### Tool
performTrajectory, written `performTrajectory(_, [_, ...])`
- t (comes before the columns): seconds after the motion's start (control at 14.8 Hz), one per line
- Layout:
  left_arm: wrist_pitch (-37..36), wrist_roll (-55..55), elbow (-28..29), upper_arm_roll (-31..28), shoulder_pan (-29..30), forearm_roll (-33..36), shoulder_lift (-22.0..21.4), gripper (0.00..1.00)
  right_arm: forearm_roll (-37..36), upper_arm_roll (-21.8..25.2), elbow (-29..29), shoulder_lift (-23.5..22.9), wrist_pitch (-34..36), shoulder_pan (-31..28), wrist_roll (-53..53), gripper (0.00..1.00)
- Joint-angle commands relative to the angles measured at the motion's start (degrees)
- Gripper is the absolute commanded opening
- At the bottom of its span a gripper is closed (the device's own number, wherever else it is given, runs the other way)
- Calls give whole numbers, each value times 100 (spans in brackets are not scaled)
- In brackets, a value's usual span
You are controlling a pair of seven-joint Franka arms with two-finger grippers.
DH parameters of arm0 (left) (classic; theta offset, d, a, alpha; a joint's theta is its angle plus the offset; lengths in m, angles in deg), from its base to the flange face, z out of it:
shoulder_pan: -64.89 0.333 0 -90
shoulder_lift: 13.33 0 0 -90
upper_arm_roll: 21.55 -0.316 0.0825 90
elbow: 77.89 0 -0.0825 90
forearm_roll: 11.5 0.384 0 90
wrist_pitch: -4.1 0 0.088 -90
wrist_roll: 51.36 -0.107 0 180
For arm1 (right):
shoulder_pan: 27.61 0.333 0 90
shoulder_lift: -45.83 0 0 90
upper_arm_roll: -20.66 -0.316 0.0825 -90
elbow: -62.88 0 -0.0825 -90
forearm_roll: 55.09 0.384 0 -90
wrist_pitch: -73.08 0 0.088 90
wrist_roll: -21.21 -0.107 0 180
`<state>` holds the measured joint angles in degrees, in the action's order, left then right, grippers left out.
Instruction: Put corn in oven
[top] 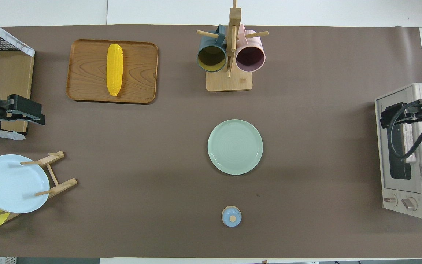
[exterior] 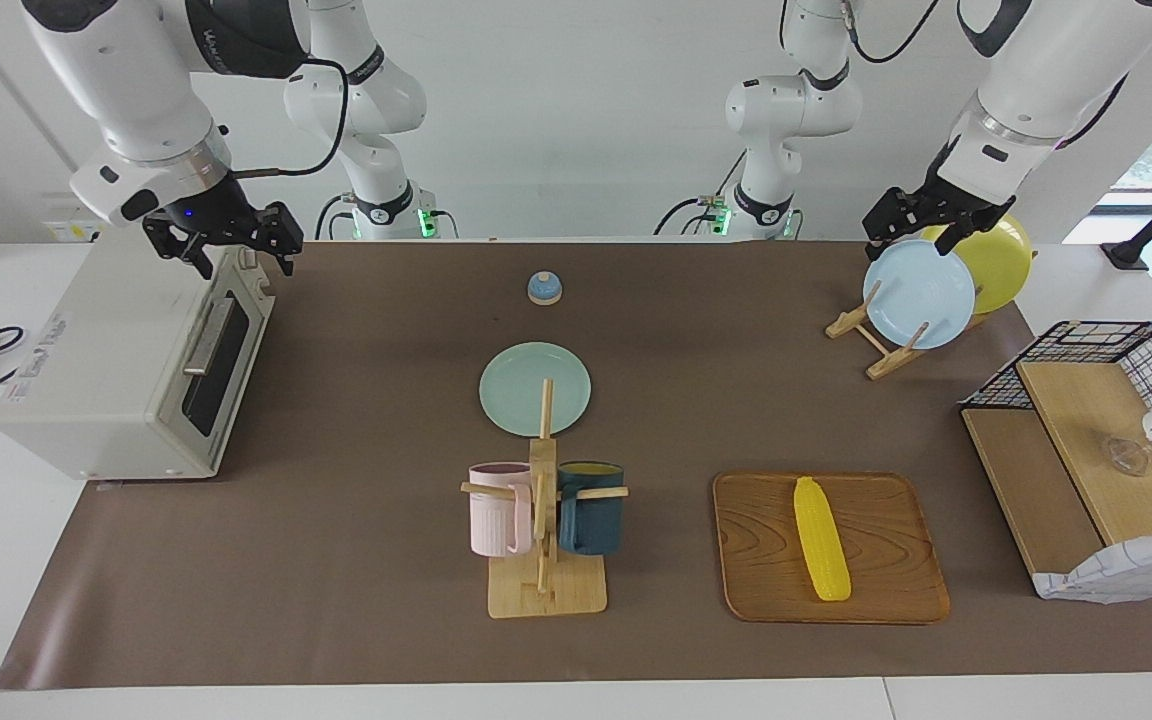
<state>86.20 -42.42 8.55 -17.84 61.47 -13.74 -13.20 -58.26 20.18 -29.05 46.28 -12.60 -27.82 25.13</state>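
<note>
The corn [exterior: 822,540] [top: 114,69] is a bright yellow ribbed cob lying lengthwise on a wooden tray [exterior: 896,585] [top: 141,73], toward the left arm's end of the table. The off-white oven [exterior: 106,360] [top: 416,161] stands at the right arm's end with its dark glass door closed. My right gripper [exterior: 231,250] [top: 388,113] hangs open over the oven's top edge, above the door, holding nothing. High beside the plate rack, my left gripper [exterior: 911,238] [top: 35,112] is also open and empty. Neither gripper is close to the corn.
A mug tree [exterior: 544,520] with a pink and a dark blue mug stands beside the tray. Nearer the robots lie a green plate [exterior: 534,388] and a small blue bell [exterior: 544,287]. A rack holds a pale blue plate [exterior: 921,295] and a yellow plate [exterior: 1004,258]. A wire-backed wooden shelf [exterior: 1086,440] stands at the left arm's end.
</note>
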Motion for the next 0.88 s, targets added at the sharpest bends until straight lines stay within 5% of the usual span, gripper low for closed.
performTrajectory(0.0, [306, -7, 49, 33, 26, -110, -30, 100, 167, -31, 17, 34, 78, -66, -75, 100])
performTrajectory(0.14, [517, -15, 66, 33, 26, -127, 31, 100, 167, -31, 17, 34, 78, -66, -75, 100])
performTrajectory(0.47, [905, -15, -398, 60, -1, -145, 1049, 100, 167, -31, 17, 34, 78, -66, -75, 100])
performTrajectory(0.81, [1236, -24, -1883, 60, -203, -153, 2762, 100, 167, -31, 17, 34, 78, -66, -75, 100])
